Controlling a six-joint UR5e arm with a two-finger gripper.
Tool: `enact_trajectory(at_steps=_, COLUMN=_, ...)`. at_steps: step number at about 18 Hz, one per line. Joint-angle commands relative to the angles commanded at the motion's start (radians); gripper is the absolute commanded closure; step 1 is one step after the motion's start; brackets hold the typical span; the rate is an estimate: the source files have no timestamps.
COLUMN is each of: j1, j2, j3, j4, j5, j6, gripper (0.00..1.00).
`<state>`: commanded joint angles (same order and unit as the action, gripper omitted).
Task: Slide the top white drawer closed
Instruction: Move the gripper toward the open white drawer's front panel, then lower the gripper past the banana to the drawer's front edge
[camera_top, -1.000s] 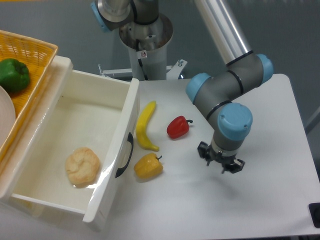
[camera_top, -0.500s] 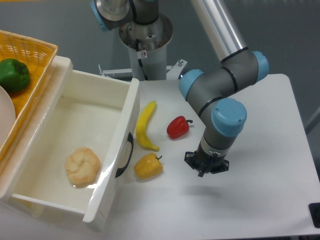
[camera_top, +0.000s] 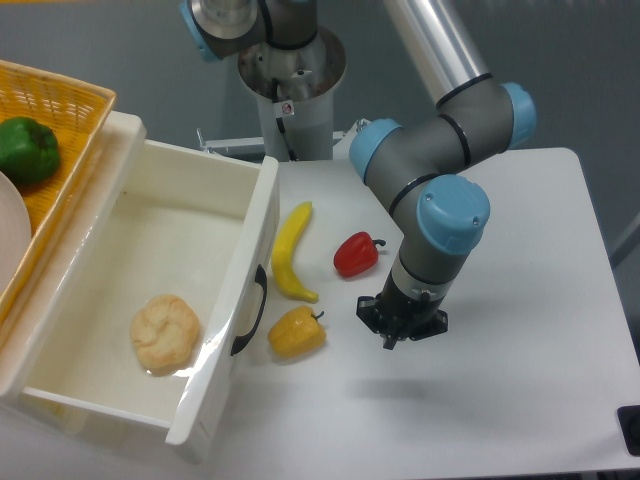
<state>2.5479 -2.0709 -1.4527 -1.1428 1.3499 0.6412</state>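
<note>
Open top white drawer (camera_top: 150, 240) at left holding a bun (camera_top: 165, 333); banana (camera_top: 291, 252) and two peppers (camera_top: 296, 332) (camera_top: 355, 254) right of it, gripper (camera_top: 402, 326) beyond

So on my white table (camera_top: 540, 400) there's a banana (camera_top: 288, 252) lying roughly 12-to-6, a red pepper (camera_top: 355, 255) at its 3 o'clock, and a yellow pepper (camera_top: 295, 332) near the banana's lower tip, around 6. Way over at 10 o'clock I see a yellow wicker basket (camera_top: 70, 110) holding a green pepper (camera_top: 27, 149). There's also a bread roll (camera_top: 165, 333) at 8.
</note>
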Motion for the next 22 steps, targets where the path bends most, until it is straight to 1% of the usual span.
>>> enact_trajectory(at_steps=3, j1=0.003, j2=0.005, j3=0.002, j4=-0.034, j5=-0.003, j6=-0.032, gripper=1.00)
enact_trajectory(at_steps=6, j1=-0.001, j2=0.009, j3=0.000, j4=-0.092, j5=-0.026, j6=-0.049, gripper=1.00)
enact_trajectory(at_steps=11, j1=0.000, j2=0.024, j3=0.000, j4=-0.167, j5=-0.112, j6=-0.061, gripper=1.00)
enact_trajectory(at_steps=13, j1=0.000, j2=0.028, j3=0.000, j4=-0.186, j5=-0.152, j6=-0.090, gripper=1.00)
enact_trajectory(at_steps=18, j1=-0.006, j2=0.043, j3=0.000, j4=-0.235, j5=-0.228, j6=-0.097, gripper=1.00)
enact_trajectory(at_steps=22, j1=-0.006, j2=0.055, j3=-0.002, j4=-0.324, j5=-0.326, j6=-0.110, gripper=1.00)
